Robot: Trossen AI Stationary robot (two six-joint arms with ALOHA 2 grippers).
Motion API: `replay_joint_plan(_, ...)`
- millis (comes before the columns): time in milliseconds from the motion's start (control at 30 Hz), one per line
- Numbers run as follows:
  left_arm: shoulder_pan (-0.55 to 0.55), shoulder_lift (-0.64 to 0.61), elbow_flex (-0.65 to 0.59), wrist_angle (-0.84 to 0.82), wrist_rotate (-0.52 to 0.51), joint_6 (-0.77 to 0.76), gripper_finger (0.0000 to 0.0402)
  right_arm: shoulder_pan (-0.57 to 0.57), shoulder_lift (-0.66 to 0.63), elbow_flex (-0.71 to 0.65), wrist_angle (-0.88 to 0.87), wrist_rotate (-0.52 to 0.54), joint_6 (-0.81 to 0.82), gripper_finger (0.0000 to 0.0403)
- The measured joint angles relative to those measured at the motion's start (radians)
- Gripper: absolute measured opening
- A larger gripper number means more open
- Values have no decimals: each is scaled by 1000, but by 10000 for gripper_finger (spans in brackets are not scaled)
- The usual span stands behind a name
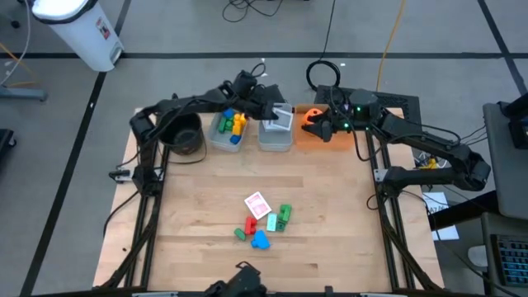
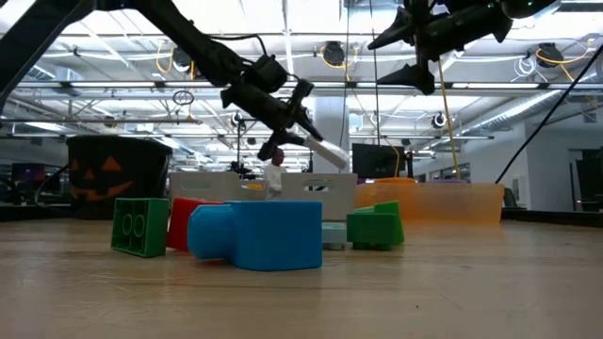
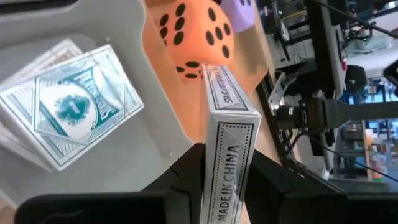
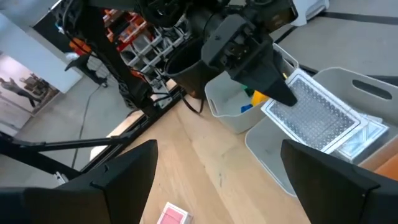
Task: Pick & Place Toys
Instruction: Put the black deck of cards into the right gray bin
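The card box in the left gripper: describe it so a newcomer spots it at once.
Start at the row of clear bins along the table's far edge. Over the middle one, the left gripper pinches a grey card box, the only pack held in the air.

The desk (image 1: 198, 206), a light wooden surface, is carrying every item in the scene except the card box in the left gripper. At the far edge, four containers are sitting in a row from left to right: a round black pot (image 1: 183, 134), a clear bin (image 1: 225, 132) holding blocks, a second clear bin (image 1: 275, 132) holding cards, and an orange tray (image 1: 318, 130). Toward the near centre, a loose cluster is lying directly on the wood: a red-backed card (image 1: 256, 205), green blocks (image 1: 284, 217), a red block (image 1: 249, 225) and a blue block (image 1: 261, 240).
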Motion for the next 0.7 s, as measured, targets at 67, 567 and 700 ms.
replay_joint_plan(67, 0, 14, 0, 1, 1, -9, 92, 0, 0, -4, 5, 2, 7, 329)
replay_joint_plan(567, 15, 15, 0, -40, -87, -72, 92, 19, -4, -207, 228, -30, 164, 329)
replay_joint_plan(700, 15, 15, 0, -40, -107, -90, 92, 29, -3, -227, 272, -27, 178, 329)
